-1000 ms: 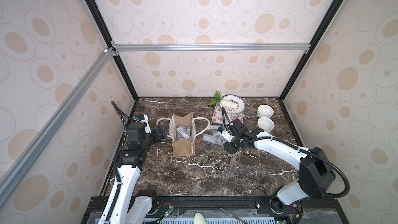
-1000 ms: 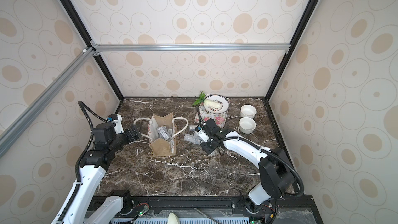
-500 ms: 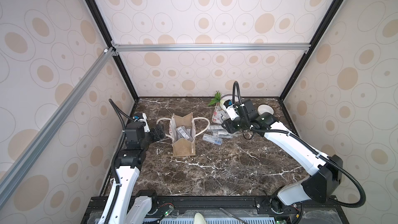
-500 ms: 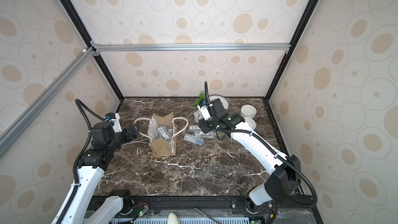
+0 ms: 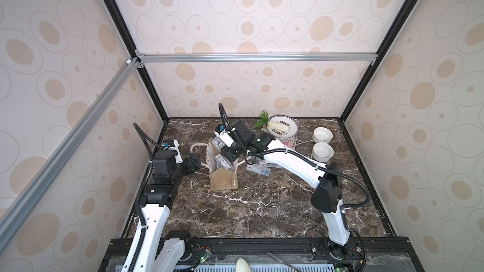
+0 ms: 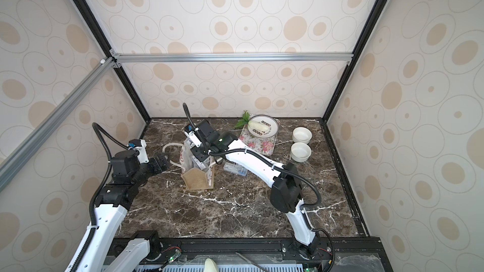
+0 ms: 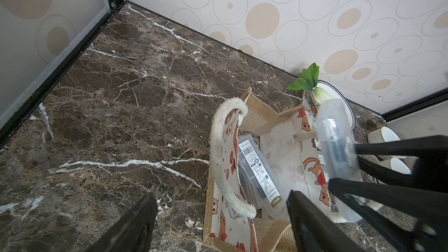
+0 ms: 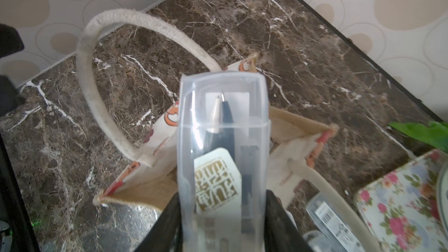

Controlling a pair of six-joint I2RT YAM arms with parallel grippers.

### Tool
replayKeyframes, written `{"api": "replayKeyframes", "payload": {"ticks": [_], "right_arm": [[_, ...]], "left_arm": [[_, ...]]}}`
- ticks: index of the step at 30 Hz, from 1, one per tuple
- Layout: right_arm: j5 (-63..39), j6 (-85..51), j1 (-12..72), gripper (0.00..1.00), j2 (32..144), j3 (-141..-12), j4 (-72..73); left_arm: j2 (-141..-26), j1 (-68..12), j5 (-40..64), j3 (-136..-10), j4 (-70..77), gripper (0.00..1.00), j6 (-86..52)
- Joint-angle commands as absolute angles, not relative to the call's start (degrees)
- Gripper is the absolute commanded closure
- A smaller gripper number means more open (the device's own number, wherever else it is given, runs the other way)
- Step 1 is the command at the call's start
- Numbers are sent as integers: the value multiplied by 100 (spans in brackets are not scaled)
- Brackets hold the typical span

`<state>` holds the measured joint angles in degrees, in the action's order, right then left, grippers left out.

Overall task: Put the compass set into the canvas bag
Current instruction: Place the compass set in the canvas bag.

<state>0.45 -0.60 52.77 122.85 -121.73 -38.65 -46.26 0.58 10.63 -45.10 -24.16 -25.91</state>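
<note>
The canvas bag (image 5: 222, 179) (image 6: 197, 179) stands open at the middle left of the marble table. One compass set (image 7: 257, 170), a clear labelled case, leans inside it. My right gripper (image 8: 223, 202) (image 5: 227, 153) is shut on another clear compass set (image 8: 223, 122) (image 7: 337, 151) and holds it just above the bag's mouth, at its back right edge. My left gripper (image 7: 220, 197) (image 5: 195, 164) is open beside the bag's left side. The white rope handle (image 7: 218, 161) shows between its spread fingers, unclamped.
More clear cases (image 5: 258, 170) (image 6: 235, 170) lie on the table right of the bag. A plate with a white radish (image 5: 281, 128) sits on a floral mat (image 5: 291, 141) at the back. Two white bowls (image 5: 322, 135) (image 5: 322, 151) stand at the right.
My right arm has lifted the case off the table right of the bag and swung it left, to above the bag's mouth. The left arm has barely moved.
</note>
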Motion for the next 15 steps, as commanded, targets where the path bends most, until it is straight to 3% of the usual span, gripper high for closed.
{"api": "replayKeyframes", "payload": {"ticks": [1,5,15], "right_arm": [[155,-27,5332,55,12768,-13002,-4274],[157,-176,5342,55,13281,-13532,-4589],[211,-452,5338,55,13351,-12981,-4571]], "left_arm": [[-4501,35,1090,-4471,-2457,14,-2608],[-4481,35,1071,-4471,-2486,14,-2600],[-4508,34,1094,-4499,-2495,14,-2637]]}}
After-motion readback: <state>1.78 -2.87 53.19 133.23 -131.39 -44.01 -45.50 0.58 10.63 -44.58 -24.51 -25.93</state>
